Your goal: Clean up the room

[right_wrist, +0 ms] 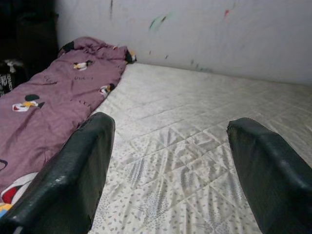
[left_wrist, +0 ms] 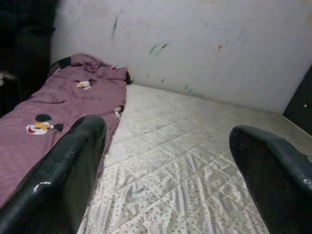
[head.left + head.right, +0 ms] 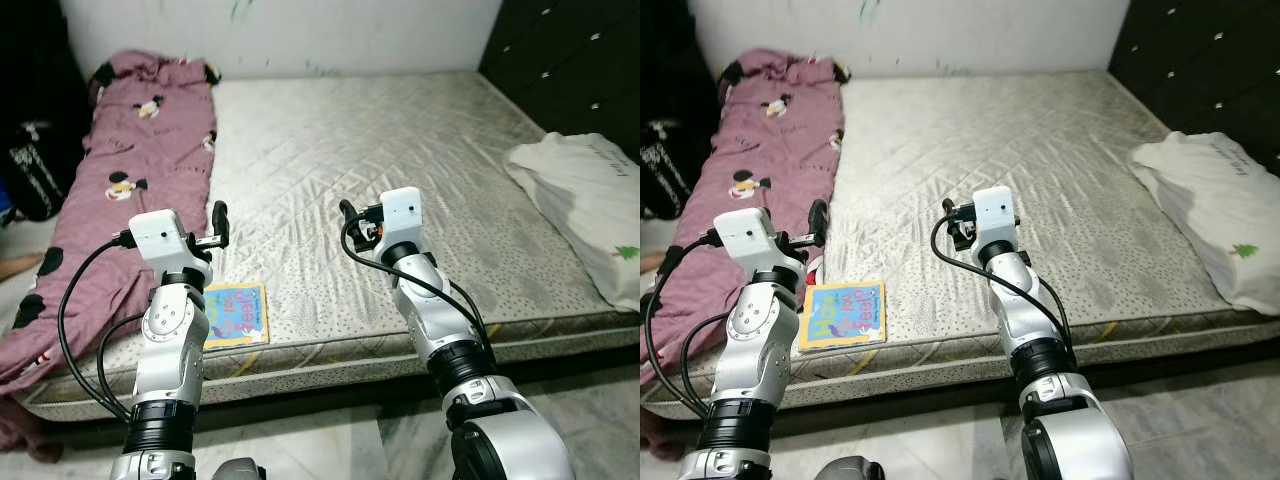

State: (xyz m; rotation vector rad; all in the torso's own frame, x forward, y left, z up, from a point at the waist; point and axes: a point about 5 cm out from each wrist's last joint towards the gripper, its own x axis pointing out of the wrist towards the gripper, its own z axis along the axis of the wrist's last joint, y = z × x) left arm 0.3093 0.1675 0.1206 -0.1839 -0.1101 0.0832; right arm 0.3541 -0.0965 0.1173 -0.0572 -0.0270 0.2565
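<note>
Blanket [image 3: 120, 190] left on mattress [image 3: 400, 170]; book [image 3: 236, 315] near front edge; pillow [image 3: 590, 200] right.

Quilted cloth mattress [image 3: 400, 170]; soft purple cloth blanket [image 3: 120, 180]; glossy paper book [image 3: 237, 313]; white cloth pillow [image 3: 590, 200]

Right gripper [image 1: 165, 170] fingers [image 1: 78, 175] spread wide above mattress [image 1: 195, 146]; purple blanket [image 1: 53, 97] beside wall [image 1: 195, 34].

A bare quilted mattress [image 3: 400, 180] meets a scribbled white wall [image 3: 300, 30], dark headboard [image 3: 570, 60] alongside.
</note>
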